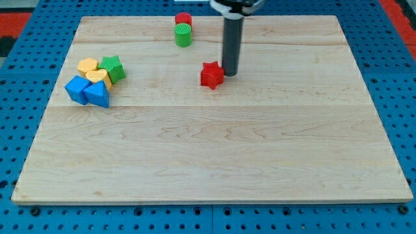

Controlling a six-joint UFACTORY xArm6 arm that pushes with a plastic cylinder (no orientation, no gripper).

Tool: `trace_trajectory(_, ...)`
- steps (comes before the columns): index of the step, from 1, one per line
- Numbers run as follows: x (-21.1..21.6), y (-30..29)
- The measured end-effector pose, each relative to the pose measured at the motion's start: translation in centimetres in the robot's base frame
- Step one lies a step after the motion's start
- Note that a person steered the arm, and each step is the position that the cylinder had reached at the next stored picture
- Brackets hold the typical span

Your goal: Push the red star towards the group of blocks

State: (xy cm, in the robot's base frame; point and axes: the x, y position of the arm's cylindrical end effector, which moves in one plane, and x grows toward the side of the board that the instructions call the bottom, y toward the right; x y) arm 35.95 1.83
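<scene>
The red star point(211, 75) lies on the wooden board point(214, 149), a little above the middle. My tip point(231, 73) is right next to the star's right side, touching or nearly touching it. The group of blocks sits at the view's left: a green star point(113, 67), a yellow block point(88, 65), a yellow heart point(99, 77), a blue block point(77, 88) and a blue triangular block point(98, 95), all packed together. The red star is far to the right of that group.
A red cylinder point(183, 19) and a green cylinder point(184, 34) stand close together near the board's top edge, up and left of the red star. The board lies on a blue perforated table point(19, 78).
</scene>
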Motion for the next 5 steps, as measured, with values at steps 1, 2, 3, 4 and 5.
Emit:
trace_trajectory(1,0.0,-4.7)
trace_trajectory(2,1.1,-4.5)
trace_trajectory(3,3.7,0.3)
trace_trajectory(4,4.6,-2.0)
trace_trajectory(5,4.3,-7.0)
